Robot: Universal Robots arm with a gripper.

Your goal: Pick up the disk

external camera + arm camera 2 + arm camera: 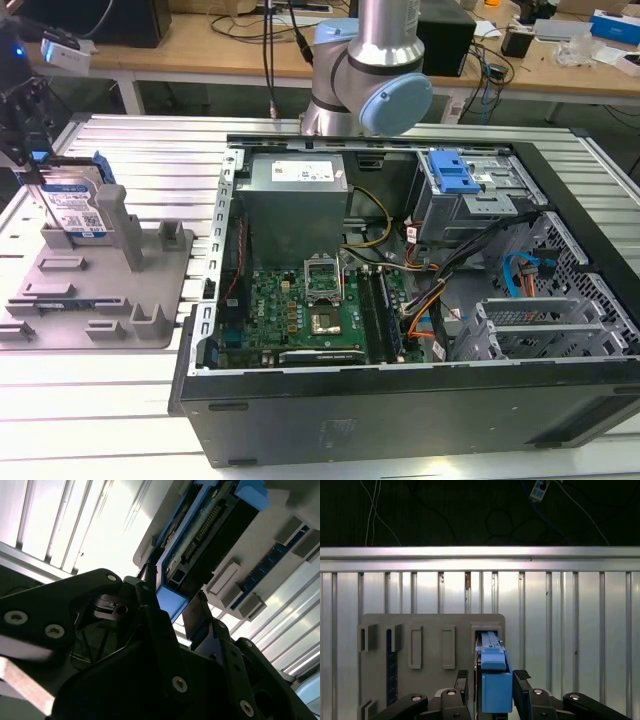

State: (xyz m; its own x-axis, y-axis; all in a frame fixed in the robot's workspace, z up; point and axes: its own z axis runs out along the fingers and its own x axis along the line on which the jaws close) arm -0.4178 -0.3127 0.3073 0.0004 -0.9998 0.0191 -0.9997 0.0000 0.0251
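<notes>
Up close, had two black fingers [521,680] of the gripper [492,677] one on each side of the disk [496,695], by its blue rail [493,657]. Showed a thin gap on one side, so looked a little open, not squeezing yet. Held nothing. Found the disk standing up in its slot in the grey holder [110,285], at the exterior view's left. Judged the reach done, the grab and lift not.

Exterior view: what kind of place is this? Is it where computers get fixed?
Probably a robotics lab or workshop for computer work. A robot arm rises by an opened computer case with its circuit board showing, on a ribbed metal table, and cluttered wooden workbenches run along the back.
</notes>
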